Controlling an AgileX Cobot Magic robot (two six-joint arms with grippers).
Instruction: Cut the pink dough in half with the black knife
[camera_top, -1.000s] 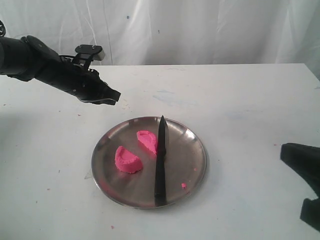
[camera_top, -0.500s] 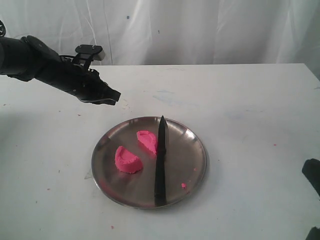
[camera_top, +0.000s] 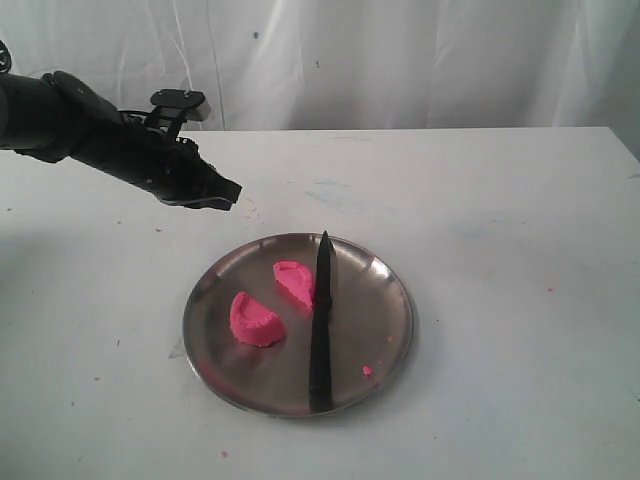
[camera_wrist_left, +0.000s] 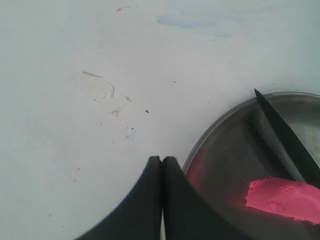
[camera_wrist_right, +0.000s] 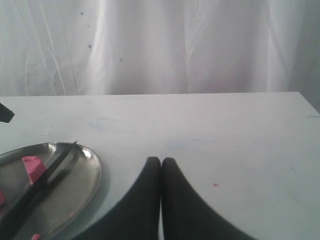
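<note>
The right arm has gone from the exterior view: a second ago its dark bulk filled the lower right corner, and now only tabletop shows there. Nothing on the plate has shifted, and the left arm has kept its place.

The right gripper (camera_wrist_right: 161, 159) shows only in its own wrist view, its fingers pressed together with nothing between them, above the white table (camera_top: 500, 200). The left gripper (camera_top: 228, 190) is likewise closed and empty, and hangs off the steel plate (camera_top: 395, 300) towards 10 o'clock, clear of the rim.

The pink dough lies on the plate in two halves, one (camera_top: 256, 320) at about 9 o'clock from the plate's centre and the other (camera_top: 293, 281) near 11 o'clock. The black knife (camera_top: 321, 320) lies flat just right of centre, its tip at 12 o'clock and its handle end over the rim at 6 o'clock. The 11 o'clock half sits right at the blade; whether they touch cannot be told. A pink crumb (camera_top: 367, 371) lies on the plate near 5 o'clock.

The widest stretch of tabletop runs from the plate towards 3 o'clock. At 12 o'clock the table's far edge meets a white curtain (camera_top: 400, 60).

The left arm is cut off at the picture's left edge. Both wrist views show only part of the plate; the left one catches just the knife's tip and one cropped half of dough.
</note>
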